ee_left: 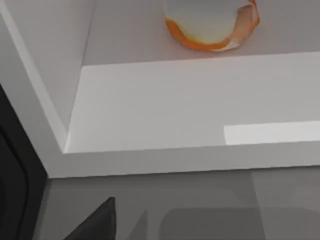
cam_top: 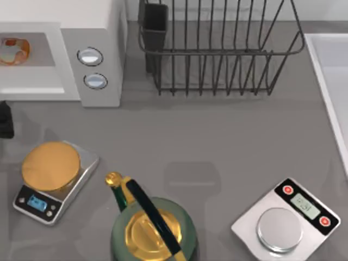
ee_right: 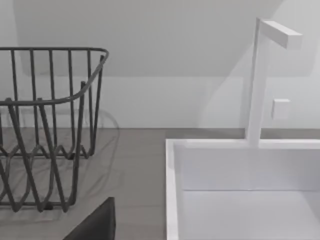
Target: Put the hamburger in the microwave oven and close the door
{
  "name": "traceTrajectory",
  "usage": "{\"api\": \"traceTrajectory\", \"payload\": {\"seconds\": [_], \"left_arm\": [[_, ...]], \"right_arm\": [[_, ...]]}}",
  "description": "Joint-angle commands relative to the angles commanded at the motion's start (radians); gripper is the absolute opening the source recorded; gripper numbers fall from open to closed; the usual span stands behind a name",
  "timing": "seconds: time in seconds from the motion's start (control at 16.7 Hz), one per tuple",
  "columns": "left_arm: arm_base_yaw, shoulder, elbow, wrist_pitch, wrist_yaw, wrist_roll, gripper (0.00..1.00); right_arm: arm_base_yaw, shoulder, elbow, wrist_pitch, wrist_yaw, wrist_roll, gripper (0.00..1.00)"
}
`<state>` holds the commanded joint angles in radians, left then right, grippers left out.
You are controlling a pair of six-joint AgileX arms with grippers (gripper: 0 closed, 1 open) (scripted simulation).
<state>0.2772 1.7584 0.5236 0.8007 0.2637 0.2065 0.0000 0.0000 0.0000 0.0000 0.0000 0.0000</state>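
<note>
Presently the small round orange-tan hamburger (cam_top: 13,50) with its pale patches sits on the grey floor of the white boxy microwave oven (cam_top: 103,24), deep in the cavity at the table's far left. My left wrist camera looks straight into that cavity: the bun (ee_left: 212,25) lies ahead of my left gripper, beyond the white front sill of the oven, not touching anything of mine. A dark bit of my left arm (cam_top: 5,120) shows at the left edge of the top view, just in front of the oven. Whether my left fingers are spread or closed, I cannot tell; nothing visibly held.

Two round silver-grey knobs (cam_top: 90,56) stack on the oven's side panel, to the right of my left gripper. Nearer the front edge stand a silver scale with flat golden disc (cam_top: 51,166) and a green kettle with gold lid (cam_top: 152,231).

My right wrist camera faces a black wire dish rack (ee_right: 50,125) and a white sink basin (ee_right: 240,190) with its white faucet (ee_right: 257,80); right finger state, cannot tell. A second silver scale with red buttons (cam_top: 288,217) sits front right.
</note>
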Motion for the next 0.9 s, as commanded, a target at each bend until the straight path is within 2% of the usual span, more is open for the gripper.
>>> {"api": "traceTrajectory", "payload": {"seconds": [0.36, 0.6, 0.9], "left_arm": [[-0.004, -0.244, 0.033, -0.327, -0.008, -0.039, 1.00], [-0.007, -0.353, 0.021, -0.391, -0.023, -0.098, 1.00], [-0.006, -0.353, 0.025, -0.391, -0.023, -0.098, 1.00]], "right_arm": [[0.000, 0.000, 0.000, 0.000, 0.000, 0.000, 1.00], [0.000, 0.000, 0.000, 0.000, 0.000, 0.000, 1.00], [0.000, 0.000, 0.000, 0.000, 0.000, 0.000, 1.00]]}}
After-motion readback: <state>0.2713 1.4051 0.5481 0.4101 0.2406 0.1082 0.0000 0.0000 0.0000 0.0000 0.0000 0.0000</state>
